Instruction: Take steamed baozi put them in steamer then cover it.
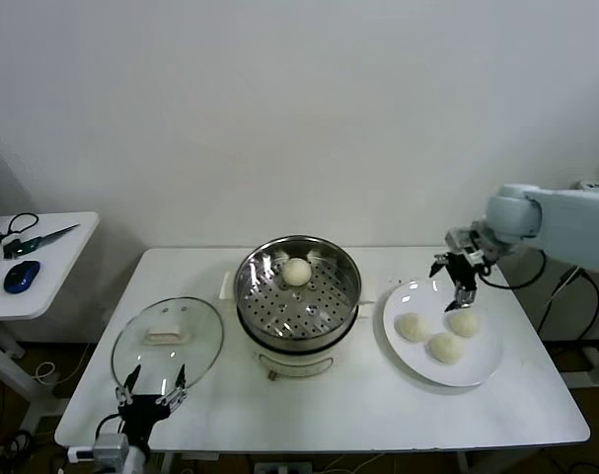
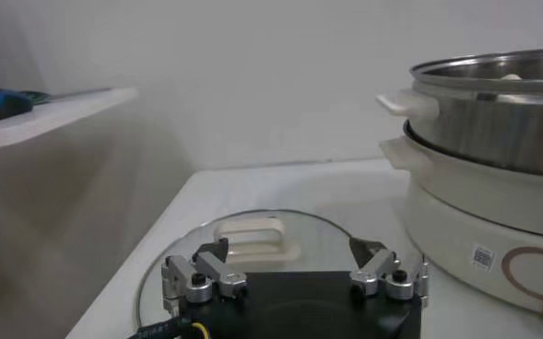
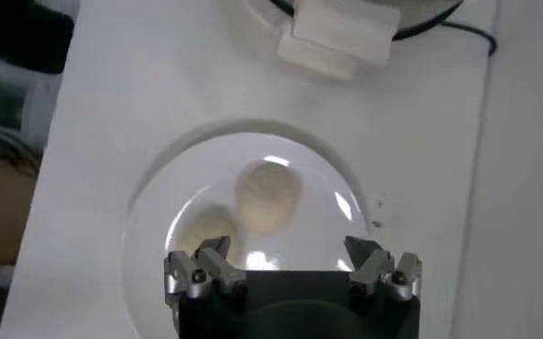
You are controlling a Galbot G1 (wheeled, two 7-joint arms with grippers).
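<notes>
Head view: round perforated steel steamer (image 1: pixel 298 296), one smooth baozi (image 1: pixel 296 272) inside.

Cream-white baozi (image 1: pixel 296 272) in the shiny steel steamer (image 1: pixel 297 294) (perforated tray), white plate (image 1: pixel 474 370).

The steamer (image 1: pixel 297 296), a round shiny steel pot on a cream-white base, stood uncovered at mid-table with one baozi (image 1: pixel 296 272) resting on its perforated tray near the back wall. Three more smooth cream-white baozi (image 1: pixel 412 327) lay close together on the plate to its right. The cover (image 1: pixel 168 339), clear glass with a cream-white handle, lay flat to the steamer's left.
</notes>
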